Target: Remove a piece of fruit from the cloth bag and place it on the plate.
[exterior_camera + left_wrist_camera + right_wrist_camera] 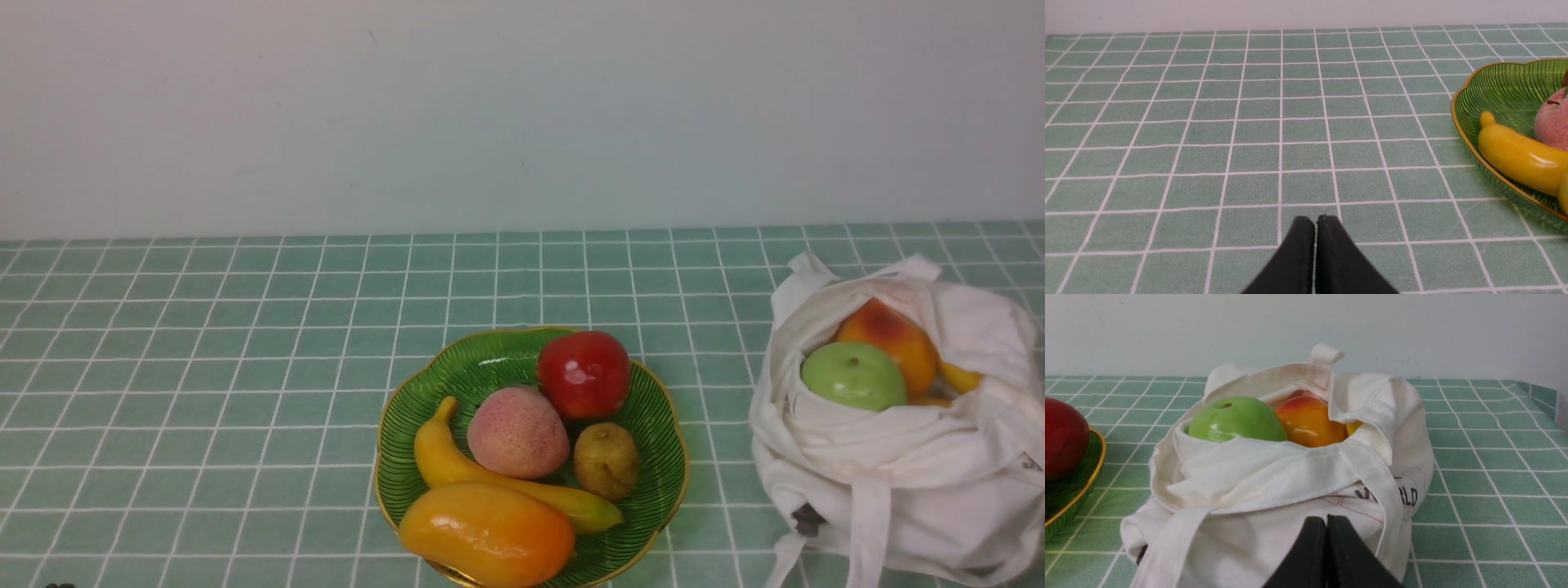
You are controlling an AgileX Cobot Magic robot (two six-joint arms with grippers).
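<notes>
Mango (486,535) lies on plate (490,363), placement apparently done. Right gripper (1326,522) clenched, empty, bag (1274,477) just ahead of it. Left gripper (1315,222) clenched, empty, plate off to its side.

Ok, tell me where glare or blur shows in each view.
Front view: white glare spots on the red apple and the mango. Left wrist view: the closed black jaws look soft and out of focus, tablecloth sharp. Right wrist view: a soft sheen on the green apple, jaws blurred.
</notes>
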